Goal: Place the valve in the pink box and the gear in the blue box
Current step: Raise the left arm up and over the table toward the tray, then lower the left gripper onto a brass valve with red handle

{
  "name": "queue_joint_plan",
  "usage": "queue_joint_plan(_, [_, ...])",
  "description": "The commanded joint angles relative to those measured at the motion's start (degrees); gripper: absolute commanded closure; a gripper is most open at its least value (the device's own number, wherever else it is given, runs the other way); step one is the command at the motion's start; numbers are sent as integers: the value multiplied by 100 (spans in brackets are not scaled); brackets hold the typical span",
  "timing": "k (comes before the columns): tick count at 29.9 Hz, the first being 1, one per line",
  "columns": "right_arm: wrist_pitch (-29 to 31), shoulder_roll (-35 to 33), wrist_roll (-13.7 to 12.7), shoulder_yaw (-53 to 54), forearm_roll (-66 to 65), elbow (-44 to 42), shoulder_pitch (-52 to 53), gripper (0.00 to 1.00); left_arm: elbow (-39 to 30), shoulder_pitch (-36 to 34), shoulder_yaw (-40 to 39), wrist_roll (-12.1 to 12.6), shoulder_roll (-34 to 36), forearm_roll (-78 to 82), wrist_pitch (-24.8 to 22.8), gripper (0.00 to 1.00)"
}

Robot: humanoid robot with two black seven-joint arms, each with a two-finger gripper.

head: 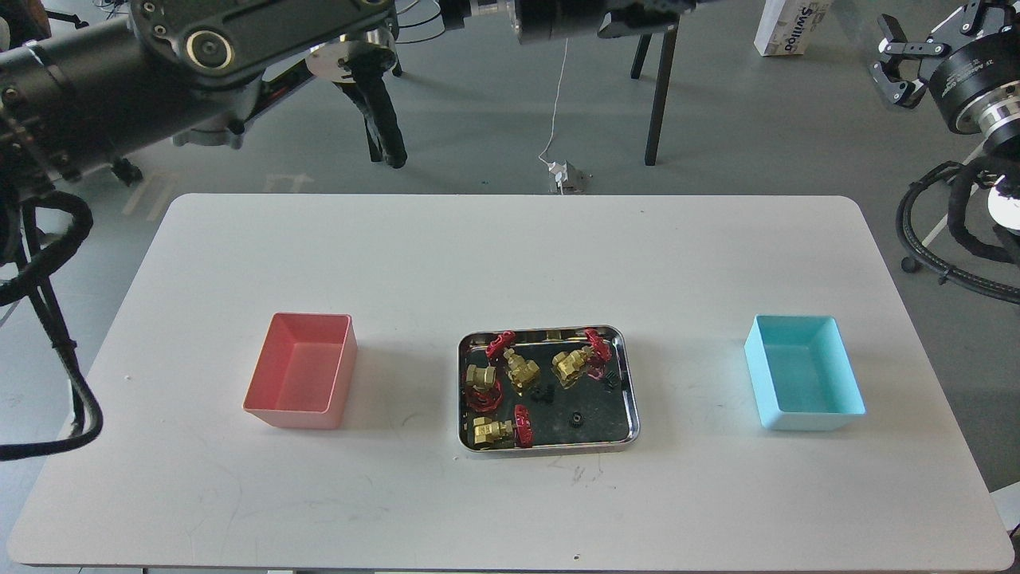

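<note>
Several brass valves with red handwheels (518,368) lie in a shiny steel tray (629,414) at the table's middle. Three tiny black gears (574,417) lie among them. The pink box (301,381) stands empty to the tray's left. The blue box (805,383) stands empty to its right. My left arm reaches across the top of the view; its gripper (637,16) is a dark end cut off by the top edge, high above the table's far side. My right gripper (886,56) is held off the table at the top right, open and empty.
The white table (510,255) has rounded corners. Beyond its far edge are black chair and stand legs (657,88), a white cable with a plug (562,171), and a white carton (789,28). Black hoses (948,231) hang off the right side.
</note>
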Motion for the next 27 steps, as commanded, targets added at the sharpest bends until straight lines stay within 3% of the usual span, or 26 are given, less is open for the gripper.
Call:
queue_joint_plan(1, [43, 43, 5, 22, 374, 175, 7, 0, -678, -181, 968, 0, 277, 1509, 2, 0])
queue_joint_plan(5, [61, 69, -13, 5, 472, 579, 86, 0, -995, 3, 1821, 0, 541, 2591, 2, 0])
queue_joint_plan(12, [17, 411, -109, -145, 455, 554, 508, 0, -758, 1040, 2631, 0, 682, 3999, 2, 1])
queue_joint_plan(16, [8, 429, -110, -171, 455, 563, 429, 0, -679, 1357, 2737, 0, 840, 4157, 24, 1])
queue_joint_plan(23, [-9, 465, -110, -162, 463, 571, 367, 0, -197, 1884, 2737, 0, 788, 4571, 630, 2])
queue_joint_plan(27, [-9, 465, -110, -162, 472, 580, 297, 0, 15, 1955, 2737, 0, 691, 4597, 675, 2])
